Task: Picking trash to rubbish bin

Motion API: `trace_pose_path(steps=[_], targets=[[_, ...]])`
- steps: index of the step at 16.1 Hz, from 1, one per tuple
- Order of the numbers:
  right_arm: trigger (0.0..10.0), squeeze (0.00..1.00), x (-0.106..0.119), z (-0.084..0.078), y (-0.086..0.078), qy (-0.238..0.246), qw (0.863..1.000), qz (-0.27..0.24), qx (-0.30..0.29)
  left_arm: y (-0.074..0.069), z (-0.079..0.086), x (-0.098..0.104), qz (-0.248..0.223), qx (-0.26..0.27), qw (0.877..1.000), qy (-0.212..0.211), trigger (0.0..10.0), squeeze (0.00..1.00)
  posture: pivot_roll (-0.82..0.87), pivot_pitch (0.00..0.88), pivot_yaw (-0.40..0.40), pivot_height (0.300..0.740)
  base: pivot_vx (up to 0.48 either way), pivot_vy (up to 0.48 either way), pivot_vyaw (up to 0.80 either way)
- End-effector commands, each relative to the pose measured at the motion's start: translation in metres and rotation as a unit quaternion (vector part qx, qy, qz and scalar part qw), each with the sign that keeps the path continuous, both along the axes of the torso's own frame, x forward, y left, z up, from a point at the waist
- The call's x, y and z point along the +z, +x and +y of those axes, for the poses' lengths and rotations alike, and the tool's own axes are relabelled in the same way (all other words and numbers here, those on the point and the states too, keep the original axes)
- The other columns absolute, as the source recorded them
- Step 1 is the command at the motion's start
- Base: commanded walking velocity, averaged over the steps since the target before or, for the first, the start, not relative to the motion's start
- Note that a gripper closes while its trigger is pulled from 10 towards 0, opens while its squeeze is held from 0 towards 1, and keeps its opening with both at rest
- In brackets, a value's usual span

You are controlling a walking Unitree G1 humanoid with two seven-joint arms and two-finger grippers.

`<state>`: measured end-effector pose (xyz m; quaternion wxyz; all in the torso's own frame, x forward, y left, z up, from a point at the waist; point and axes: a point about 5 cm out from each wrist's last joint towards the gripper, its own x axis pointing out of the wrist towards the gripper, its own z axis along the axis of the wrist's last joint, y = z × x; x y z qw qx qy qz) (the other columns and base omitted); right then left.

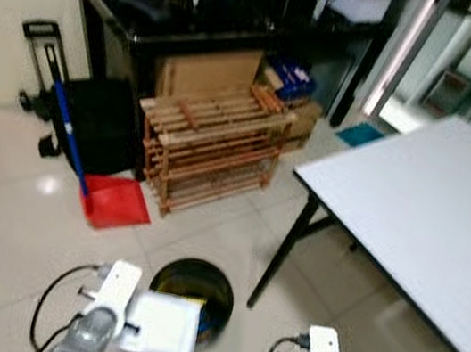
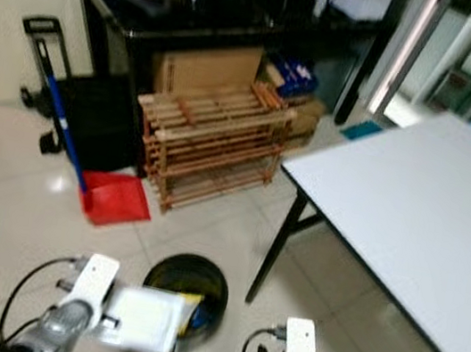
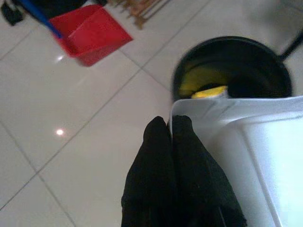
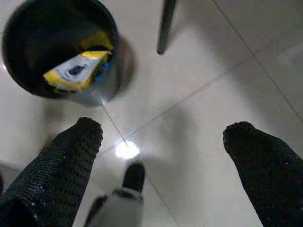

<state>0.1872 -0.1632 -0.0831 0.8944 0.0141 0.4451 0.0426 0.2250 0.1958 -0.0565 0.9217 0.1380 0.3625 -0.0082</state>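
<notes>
White foam container (image 3: 265,156) is pinched at its edge by the left gripper (image 3: 171,137), jaws pressed together on it, held just above the rim of the black rubbish bin (image 1: 194,279) on the tiled floor (image 1: 2,218). Bin already has a yellow-and-white packet (image 4: 78,70) inside. Right gripper (image 4: 163,142) hangs over the floor beside the bin, jaws spread wide, holding nothing; a black table leg (image 4: 165,26) stands just past it. White worktop (image 1: 429,208) on the right, bare. Behind the bin: red dustpan (image 1: 114,201) with a blue handle (image 1: 67,125), leaning near a wooden slatted rack (image 1: 213,145). Cardboard box (image 1: 208,72) sits under a dark counter (image 1: 153,22) behind the rack; a black hand trolley (image 1: 42,62) stands at the wall. Head views are somewhat blurred.
</notes>
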Motion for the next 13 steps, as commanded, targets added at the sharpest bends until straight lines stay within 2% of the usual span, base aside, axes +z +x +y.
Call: trace_pose_path(steps=[1,13], targets=[[10.0,0.0,0.003,0.0086,0.0064,0.011,1.0,-0.011,0.002,-0.0036,0.0116,-0.0004,0.005,0.011,1.0,0.012,10.0,0.0,0.0,0.036,-0.061,0.74,0.375,0.0,0.0],[10.0,0.0,0.0031,0.0084,0.0064,0.013,1.0,-0.01,0.008,-0.0019,0.0092,0.0003,0.002,0.01,1.0,0.009,10.0,0.0,0.0,0.039,-0.065,0.74,0.378,0.0,0.0]])
